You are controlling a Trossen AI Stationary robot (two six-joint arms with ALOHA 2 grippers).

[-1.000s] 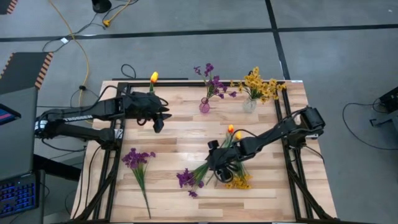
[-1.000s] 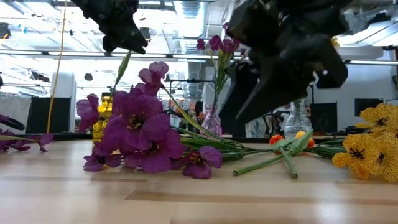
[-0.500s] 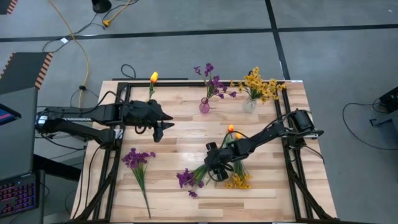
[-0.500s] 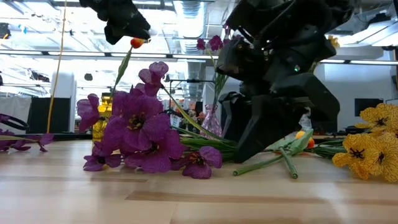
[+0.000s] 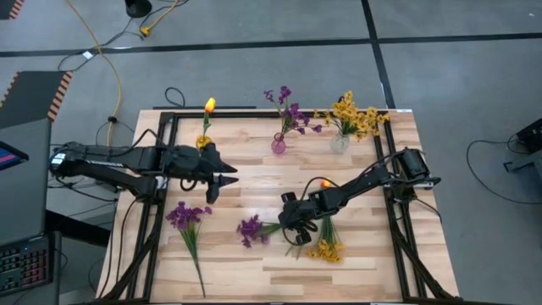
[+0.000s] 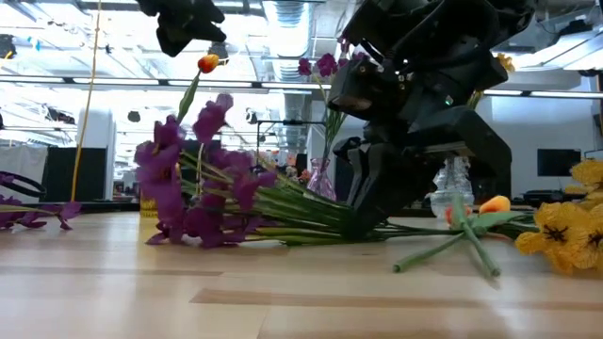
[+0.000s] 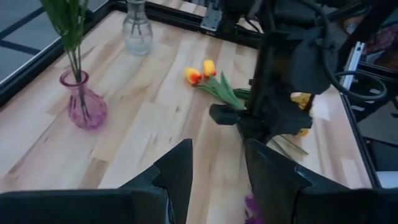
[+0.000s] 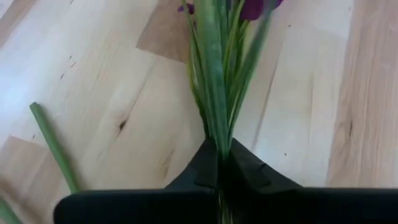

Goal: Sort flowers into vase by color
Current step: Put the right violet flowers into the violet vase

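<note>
The right gripper (image 5: 291, 227) is clamped on the green stems of a purple blossom sprig (image 5: 251, 229), low over the light wooden desk (image 5: 254, 178), in front of the pink glass vase (image 5: 279, 144). Beside that sprig lie orange tulip-like buds (image 5: 325, 183) and a yellow blossom cluster (image 5: 325, 250). The left gripper (image 5: 222, 174) hovers left of the vase, fingers apart.

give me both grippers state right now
Left gripper: open, empty, above the table's left side.
Right gripper: shut on the stems of the purple flower sprig.
</note>
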